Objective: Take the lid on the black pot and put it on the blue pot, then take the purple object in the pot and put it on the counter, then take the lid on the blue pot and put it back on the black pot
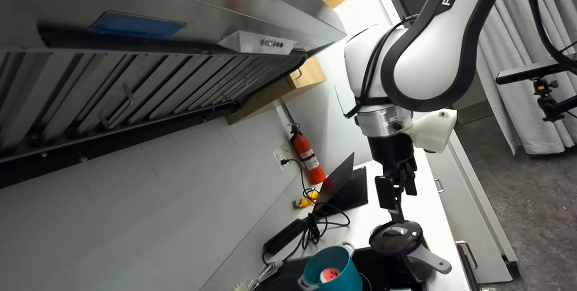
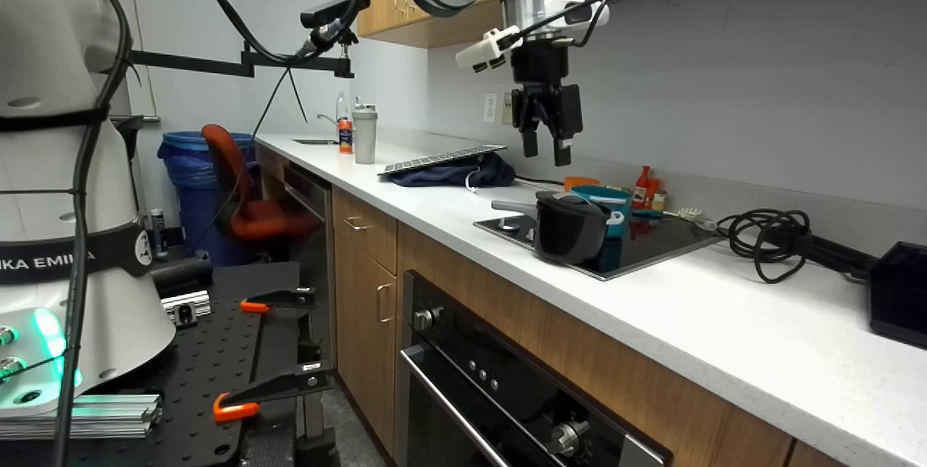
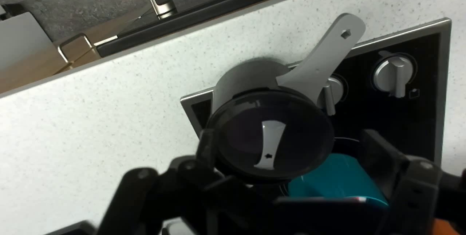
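Nearest my wrist cam I've got the black gripper (image 3: 289, 144), fingers spread wide, hanging abv the lid (image 3: 271, 138): rd, glossy, dk, w/ waisted grey grip. Lid sits on the black pot (image 3: 247, 78), smooth-walled w/ long flat handle. Just beside it I see the blue pot (image 3: 335, 178), teal, rd pinkish-red thing (image 1: 330, 274) inside. Then glassy cooktop (image 3: 407, 122), speckled white counter (image 3: 109, 118), mottled grey floor (image 3: 91, 2).

1 blk pot (image 2: 572, 235), 1 blue pot (image 3: 335, 178), 1 lid (image 3: 273, 136), 1 pincer (image 2: 547, 152), 2 hob knobs (image 3: 393, 73), 2 clamps (image 2: 279, 386), 1 fire ext. (image 1: 307, 155)
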Robot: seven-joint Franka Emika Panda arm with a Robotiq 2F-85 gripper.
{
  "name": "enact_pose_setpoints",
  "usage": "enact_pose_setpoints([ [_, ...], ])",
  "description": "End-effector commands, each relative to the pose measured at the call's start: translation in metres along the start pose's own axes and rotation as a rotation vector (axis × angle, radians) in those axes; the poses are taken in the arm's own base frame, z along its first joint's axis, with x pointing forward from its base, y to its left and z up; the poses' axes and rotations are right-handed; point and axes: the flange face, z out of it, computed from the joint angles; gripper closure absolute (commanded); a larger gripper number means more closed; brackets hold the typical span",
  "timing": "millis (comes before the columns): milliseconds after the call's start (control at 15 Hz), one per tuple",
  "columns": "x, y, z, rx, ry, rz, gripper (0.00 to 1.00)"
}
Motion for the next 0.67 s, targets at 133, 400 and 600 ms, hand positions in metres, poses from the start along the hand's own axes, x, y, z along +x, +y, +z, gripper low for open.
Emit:
enact_pose_setpoints([
  [133,0.025,-0.001,0.017,-0.013,0.015,0.012,0.00],
  [400,0.035,0.000,0.029,-0.010,0.005,0.020,0.00],
  [600,0.044,0.002,0.034,-0.010,0.004,0.027,0.00],
])
